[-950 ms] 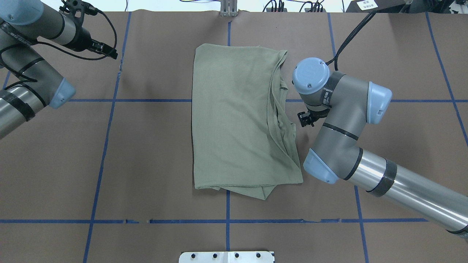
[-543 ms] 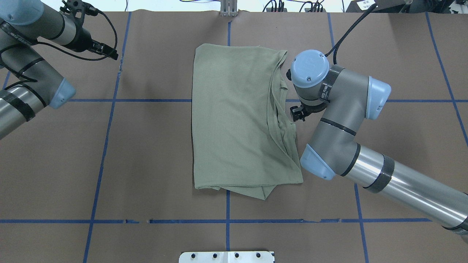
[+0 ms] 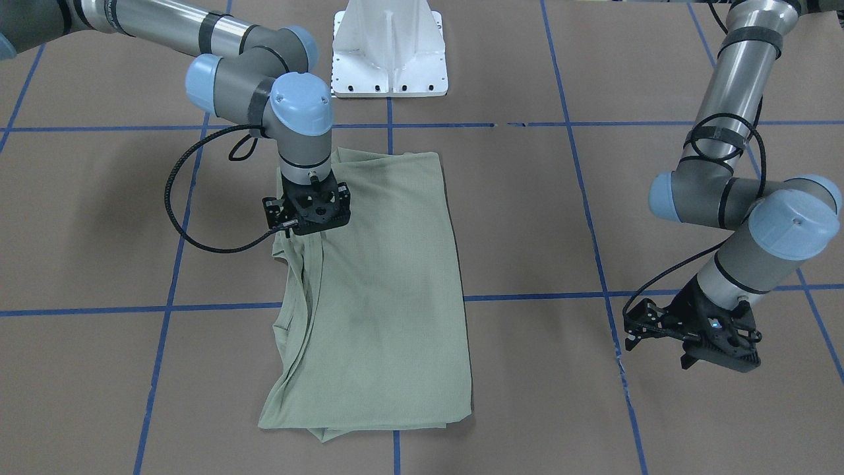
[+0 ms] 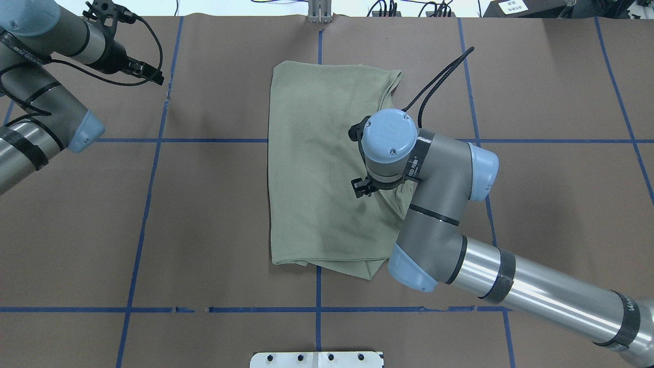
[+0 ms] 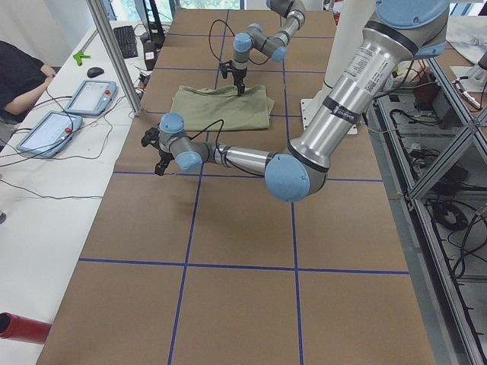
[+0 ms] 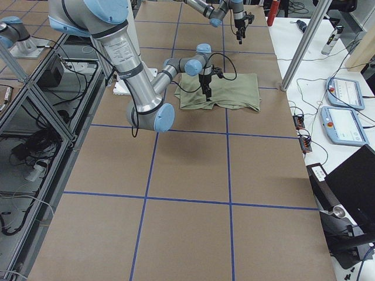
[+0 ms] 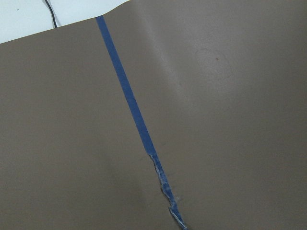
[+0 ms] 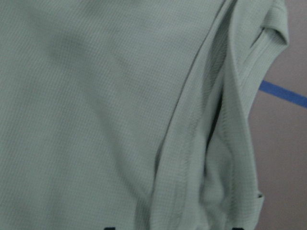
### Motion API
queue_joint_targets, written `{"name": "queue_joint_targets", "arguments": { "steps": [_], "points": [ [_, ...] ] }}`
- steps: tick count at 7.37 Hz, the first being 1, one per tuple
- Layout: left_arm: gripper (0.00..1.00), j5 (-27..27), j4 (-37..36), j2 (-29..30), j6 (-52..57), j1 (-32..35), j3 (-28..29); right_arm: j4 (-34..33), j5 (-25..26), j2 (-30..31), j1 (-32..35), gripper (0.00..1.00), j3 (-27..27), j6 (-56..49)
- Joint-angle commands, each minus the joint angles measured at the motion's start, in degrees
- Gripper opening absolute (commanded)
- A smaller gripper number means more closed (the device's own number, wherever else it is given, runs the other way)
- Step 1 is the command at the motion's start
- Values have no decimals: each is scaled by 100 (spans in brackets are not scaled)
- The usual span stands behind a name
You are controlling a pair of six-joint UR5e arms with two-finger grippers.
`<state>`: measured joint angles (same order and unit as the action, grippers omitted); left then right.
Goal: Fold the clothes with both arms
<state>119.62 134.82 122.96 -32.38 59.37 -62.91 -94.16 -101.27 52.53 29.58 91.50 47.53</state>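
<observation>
One blue-taped brown table (image 4: 214, 214); right tool (image 3: 308, 221) apart over shirt (image 3: 382, 284), left tool (image 3: 719, 353) open.

A robotics lab. The surface (image 4: 214, 214) is papered brown and squared off with blue tape (image 4: 148, 204). A left arm (image 3: 738, 198) and a right arm (image 3: 264, 86) reach over it, with a white bolted pedestal (image 3: 389, 39) between them. At the upper left of the exterior left view, past an aluminium post (image 5: 114, 57), a white bench (image 5: 46, 198) carries two teach pendants (image 5: 91, 96), a keyboard (image 5: 125, 42) and cables. A person (image 5: 19, 76) is seated there.
</observation>
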Motion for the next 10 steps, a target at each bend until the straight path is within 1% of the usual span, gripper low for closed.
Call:
{"name": "queue_joint_targets", "arguments": {
  "steps": [1,3,4,5,7,9,10],
  "points": [
    [100,0,0,0,4,-4,7,-23,211,-6,-338,73,-10,133],
    [100,0,0,0,4,-4,7,-41,406,38,-365,37,-71,55],
    [100,0,0,0,4,-4,7,-224,598,3,-356,32,-62,2],
    [100,-9,0,0,4,-13,7,-304,704,3,-313,30,-45,-190],
    [100,-9,175,-79,-14,-56,24,-480,740,3,-216,29,16,-279],
    [100,-9,176,-97,-14,-57,24,-489,723,-15,-224,35,78,-271],
    [100,-9,176,-106,-14,-57,24,-489,731,11,-224,36,113,-271]
  ]
}}
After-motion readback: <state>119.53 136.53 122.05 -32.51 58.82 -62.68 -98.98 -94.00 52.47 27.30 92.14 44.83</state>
